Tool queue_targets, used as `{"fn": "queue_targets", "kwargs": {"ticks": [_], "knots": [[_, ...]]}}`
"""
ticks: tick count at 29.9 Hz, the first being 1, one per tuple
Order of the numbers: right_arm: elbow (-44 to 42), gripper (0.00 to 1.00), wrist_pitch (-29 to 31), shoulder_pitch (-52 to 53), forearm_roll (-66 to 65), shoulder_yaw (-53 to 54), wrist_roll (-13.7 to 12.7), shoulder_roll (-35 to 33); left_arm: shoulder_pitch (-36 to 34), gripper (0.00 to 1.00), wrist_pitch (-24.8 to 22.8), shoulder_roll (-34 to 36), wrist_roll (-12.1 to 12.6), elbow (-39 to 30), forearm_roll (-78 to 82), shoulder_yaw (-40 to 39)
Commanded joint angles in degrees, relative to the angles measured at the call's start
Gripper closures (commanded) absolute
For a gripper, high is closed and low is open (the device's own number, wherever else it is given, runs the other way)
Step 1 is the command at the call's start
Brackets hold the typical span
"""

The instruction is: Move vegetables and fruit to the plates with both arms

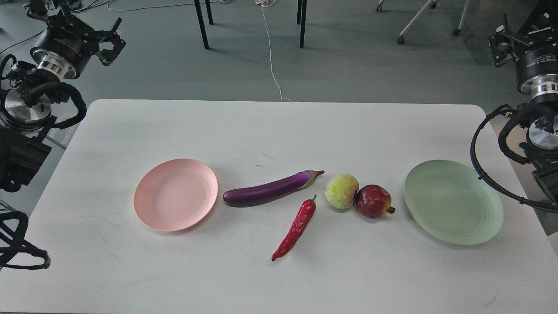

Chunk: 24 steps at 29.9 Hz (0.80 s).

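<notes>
Red chili pepper [295,228] lies nearest the worktop's [279,283] front edge; behind it, eggplant [270,190], peach [341,191] touching pomegranate [373,201], between both bare plates. My left hand [110,43] hovers raised off the far-left corner, fingers apart. My right hand [505,43], beyond the right edge, is cropped; I cannot tell its grip.

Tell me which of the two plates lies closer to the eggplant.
The pink plate. Its right rim almost meets the rounded end of the eggplant, while the green plate sits far to the right, beyond the yellow-green fruit and the pomegranate.
</notes>
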Motion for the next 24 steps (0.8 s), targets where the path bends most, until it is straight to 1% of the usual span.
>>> {"fn": "queue_targets", "kwargs": {"ticks": [1,3,7,11,15,17,19,22,24], "knots": [[0.3,0.01,0.0,0.9,-1.2,-2.1,-0.3,-1.8,-0.7,0.02,0.1,0.0,0.0,0.0,0.0,0.3],[0.7,0.01,0.0,2.5,-2.8,-5.5,-0.3,-3.6,-0.6,0.02,0.5,0.0,0.0,-0.1,0.0,0.3],[1.0,0.01,0.0,9.5,-5.8,-13.7,-0.3,-6.7,-0.1,0.02,0.0,0.8,0.1,0.2,0.1,0.9],[1.1,0.01,0.0,17.1,-13.0,-19.1,-0.1,-8.3,0.2,0.02,0.1,1.3,0.1,1.3,0.1,0.9],[3.2,0.01,0.0,22.7,-28.6,-23.0,-0.1,-8.2,0.2,0.02,0.0,1.1,0.2,2.6,0.1,1.0],[6.7,0.01,0.0,24.8,-38.9,-24.6,0.1,-7.9,0.2,0.02,0.0,1.1,0.2,2.6,0.1,1.0],[9.5,0.01,0.0,27.0,-46.4,-26.4,0.2,-7.7,0.1,0.02,0.0,1.1,0.2,2.6,0.1,0.9],[13.0,0.01,0.0,32.5,-56.3,-34.6,0.3,-6.9,0.1,0.02,0.2,1.3,0.1,2.6,0.0,0.8],[15.9,0.01,0.0,36.9,-60.9,-42.5,1.0,-5.5,0.0,0.02,0.6,1.4,0.0,2.6,-0.1,0.7]]}}
